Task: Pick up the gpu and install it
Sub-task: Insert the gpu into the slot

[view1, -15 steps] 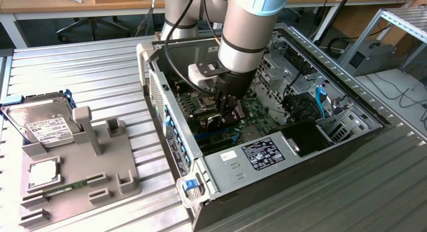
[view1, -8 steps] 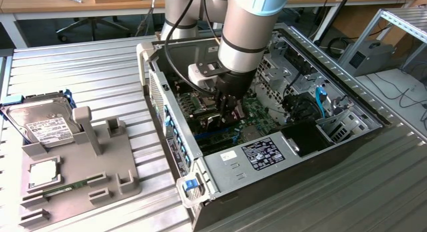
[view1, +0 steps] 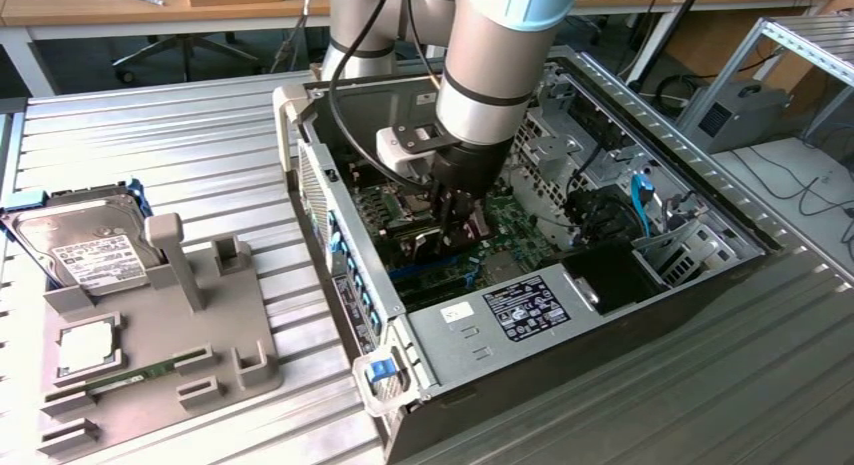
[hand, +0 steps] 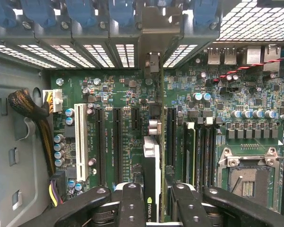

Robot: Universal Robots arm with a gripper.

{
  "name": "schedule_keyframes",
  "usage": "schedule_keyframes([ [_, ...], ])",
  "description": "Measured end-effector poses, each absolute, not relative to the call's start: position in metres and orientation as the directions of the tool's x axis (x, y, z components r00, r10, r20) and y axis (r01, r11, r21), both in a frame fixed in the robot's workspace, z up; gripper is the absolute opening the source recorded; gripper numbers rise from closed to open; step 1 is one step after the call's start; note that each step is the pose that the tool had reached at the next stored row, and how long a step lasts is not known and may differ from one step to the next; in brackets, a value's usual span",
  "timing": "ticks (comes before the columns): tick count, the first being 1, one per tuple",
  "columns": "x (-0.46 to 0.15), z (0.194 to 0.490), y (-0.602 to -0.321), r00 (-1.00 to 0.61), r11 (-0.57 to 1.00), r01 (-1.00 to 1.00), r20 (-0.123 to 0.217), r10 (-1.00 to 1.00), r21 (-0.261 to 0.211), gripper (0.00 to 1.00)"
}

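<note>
GPU (hand: 151, 189) clamped edge-on between gripper (hand: 154, 201) fingers, held upright above motherboard (hand: 128, 94) expansion slot, bracket toward computer case (view1: 534, 315) rear wall for alignment.

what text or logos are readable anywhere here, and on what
"NVIDIA", partly cut off, on the gpu gripped on edge by the end effector above the motherboard.
White lettering beside the motherboard slots: too small to read.
Hard drive label: too blurred to read.
Case stickers: too blurred to read.
</note>
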State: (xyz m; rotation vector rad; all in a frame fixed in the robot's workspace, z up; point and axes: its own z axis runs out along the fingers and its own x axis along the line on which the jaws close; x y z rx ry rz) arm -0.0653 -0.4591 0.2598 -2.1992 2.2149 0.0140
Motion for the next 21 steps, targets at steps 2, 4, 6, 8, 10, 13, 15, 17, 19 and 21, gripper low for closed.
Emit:
schedule_keyframes([
  [2,-0.0653,0.2598,-0.4591,-0.007,0.007,-1.0,-0.021,-1.0,-0.008,0.27],
  [4,-0.0653,0.2598,-0.4591,-0.007,0.007,-1.0,-0.021,-1.0,-0.008,0.27],
  [6,-0.0653,0.2598,-0.4591,-0.007,0.007,-1.0,-0.021,-1.0,-0.008,0.27],
  [8,-0.0653,0.2598,-0.4591,-0.007,0.007,-1.0,-0.021,-1.0,-0.008,0.27],
  [10,-0.0653,0.2598,-0.4591,-0.007,0.007,-1.0,-0.021,-1.0,-0.008,0.27],
  [13,-0.0653,0.2598,-0.4591,-0.007,0.007,-1.0,-0.021,-1.0,-0.008,0.27],
  [15,-0.0653,0.2598,-0.4591,-0.007,0.007,-1.0,-0.021,-1.0,-0.008,0.27],
  [17,-0.0653,0.2598,-0.4591,-0.007,0.007,-1.0,-0.021,-1.0,-0.008,0.27],
  [19,-0.0653,0.2598,-0.4592,-0.007,0.007,-1.0,-0.021,-1.0,-0.008,0.27],
  [21,-0.0653,0.2598,-0.4593,-0.007,0.007,-1.0,-0.021,-1.0,-0.008,0.27],
])
